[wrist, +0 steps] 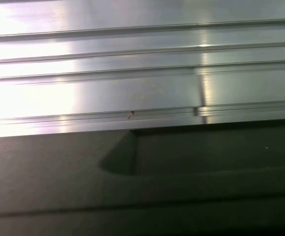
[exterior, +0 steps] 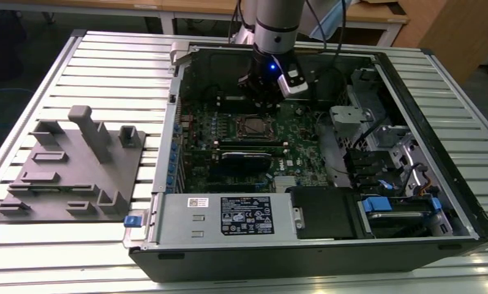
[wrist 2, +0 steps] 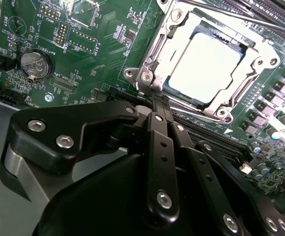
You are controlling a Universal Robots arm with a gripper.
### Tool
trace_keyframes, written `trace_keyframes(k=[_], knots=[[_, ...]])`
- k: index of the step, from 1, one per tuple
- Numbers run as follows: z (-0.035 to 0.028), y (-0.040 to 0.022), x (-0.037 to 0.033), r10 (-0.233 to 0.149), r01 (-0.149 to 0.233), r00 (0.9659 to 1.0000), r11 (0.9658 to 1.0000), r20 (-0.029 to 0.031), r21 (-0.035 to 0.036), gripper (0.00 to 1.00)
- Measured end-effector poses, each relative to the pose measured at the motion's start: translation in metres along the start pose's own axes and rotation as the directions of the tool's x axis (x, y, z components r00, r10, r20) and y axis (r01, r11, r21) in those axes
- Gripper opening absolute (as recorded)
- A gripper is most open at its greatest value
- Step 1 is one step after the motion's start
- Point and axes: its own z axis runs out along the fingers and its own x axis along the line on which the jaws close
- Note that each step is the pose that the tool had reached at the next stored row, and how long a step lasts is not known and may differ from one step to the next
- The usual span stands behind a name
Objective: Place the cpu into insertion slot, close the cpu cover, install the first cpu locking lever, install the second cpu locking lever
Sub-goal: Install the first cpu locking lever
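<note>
The cpu [wrist 2: 204, 61] is seen seated in its socket [wrist 2: 137, 73] under the lowered cover [wrist 2: 243, 86]. The gripper [wrist 2: 155, 98], its jaws drawn together with nothing held, is set at the socket's corner, the cpu lying just beyond its tips.

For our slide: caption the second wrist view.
The gripper at a corner of the cpu cover, which frames the seated cpu.

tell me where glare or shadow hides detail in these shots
Second wrist view: glare whitens the cpu top; first wrist view: bright glare on the ribbed metal surface, dark shadow beside it; exterior view: even light, computer case dim inside.
</note>
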Motion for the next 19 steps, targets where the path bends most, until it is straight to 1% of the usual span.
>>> trace_keyframes(k=[6,11,16,19], knots=[[0.0021,0.0,-0.0001,0.0,0.0,1.0,1.0,0.0,0.0012,0.11],[0.0024,0.0,-0.0002,0.0,0.0,1.0,1.0,0.0,0.0018,0.11],[-0.002,0.0,-0.0002,0.0,0.0,1.0,1.0,0.0001,0.0015,0.11],[-0.0022,0.0,-0.0003,0.0,0.0,1.0,1.0,0.0004,0.0022,0.11]])
